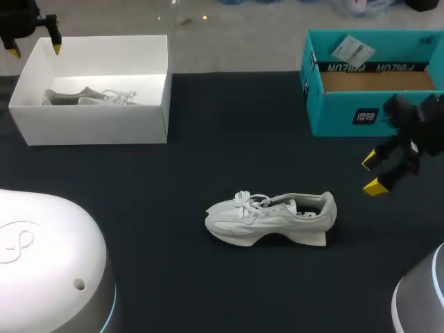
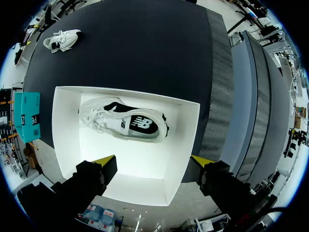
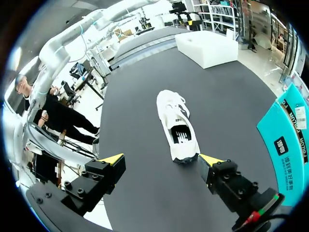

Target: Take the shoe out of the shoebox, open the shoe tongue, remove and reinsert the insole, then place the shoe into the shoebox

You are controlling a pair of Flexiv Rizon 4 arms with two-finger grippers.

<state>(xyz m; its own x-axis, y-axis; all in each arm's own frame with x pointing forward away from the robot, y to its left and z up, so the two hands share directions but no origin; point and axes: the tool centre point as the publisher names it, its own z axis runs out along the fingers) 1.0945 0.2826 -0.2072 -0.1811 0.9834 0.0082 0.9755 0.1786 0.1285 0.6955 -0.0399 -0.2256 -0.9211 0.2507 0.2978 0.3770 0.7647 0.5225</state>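
fingers of both arms apart and empty: right gripper near the heel of the shoe on the table, left gripper above the shoebox; opening the tongue judged next.

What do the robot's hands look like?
The left gripper and right gripper each have two chunky black fingers with bright yellow, wedge-shaped tips. The left arm and right arm have big rounded white-grey shells edged with a thin light-blue ring.
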